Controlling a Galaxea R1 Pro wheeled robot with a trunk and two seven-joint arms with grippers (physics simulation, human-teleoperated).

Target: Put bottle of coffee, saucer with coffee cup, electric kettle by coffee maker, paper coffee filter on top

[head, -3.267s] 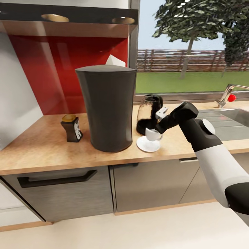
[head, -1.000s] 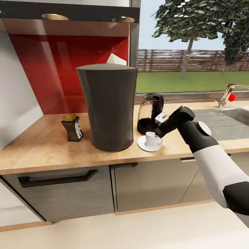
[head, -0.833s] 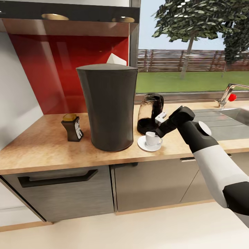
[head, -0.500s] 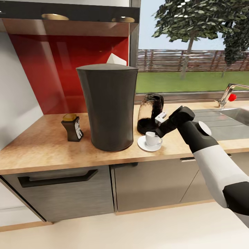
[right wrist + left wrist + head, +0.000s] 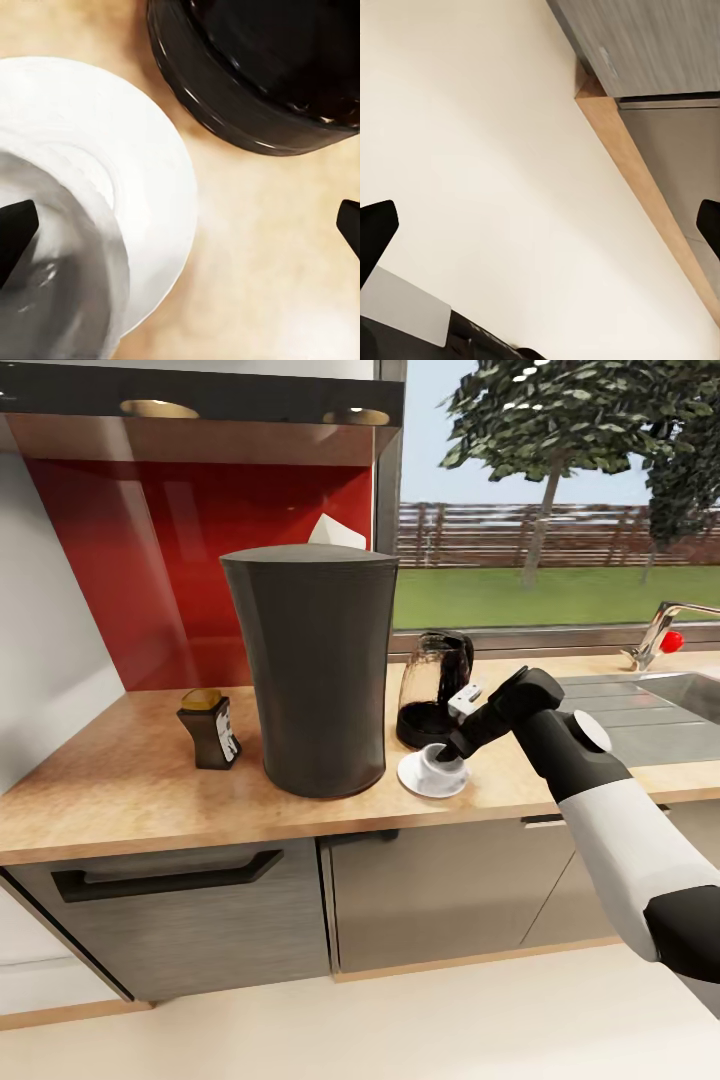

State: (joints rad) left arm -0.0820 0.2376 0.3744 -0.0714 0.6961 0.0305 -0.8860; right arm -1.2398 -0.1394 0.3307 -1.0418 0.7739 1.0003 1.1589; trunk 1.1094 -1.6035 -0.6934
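Observation:
The tall dark-grey coffee maker (image 5: 310,670) stands on the beige countertop (image 5: 130,780), with the white paper coffee filter (image 5: 335,534) showing on its top. To its left is the bottle of coffee (image 5: 208,730). To its right the saucer (image 5: 425,782) (image 5: 154,172) carries the white coffee cup (image 5: 430,758) (image 5: 60,292). The dark electric kettle (image 5: 430,685) (image 5: 255,75) stands just behind them. My right gripper (image 5: 452,745) (image 5: 180,232) hangs open right over the cup's right side, hiding part of it. My left gripper (image 5: 540,232) is open over the floor.
A steel sink (image 5: 650,705) with a faucet (image 5: 655,630) lies in the counter to the right. A dark shelf board (image 5: 250,405) runs above the red back panel. Grey cabinet fronts (image 5: 170,920) sit below the counter.
The cup, held above the saucer 3.3 s ago, now rests on it. In the last half second my right gripper has opened at the cup and covers more of it.

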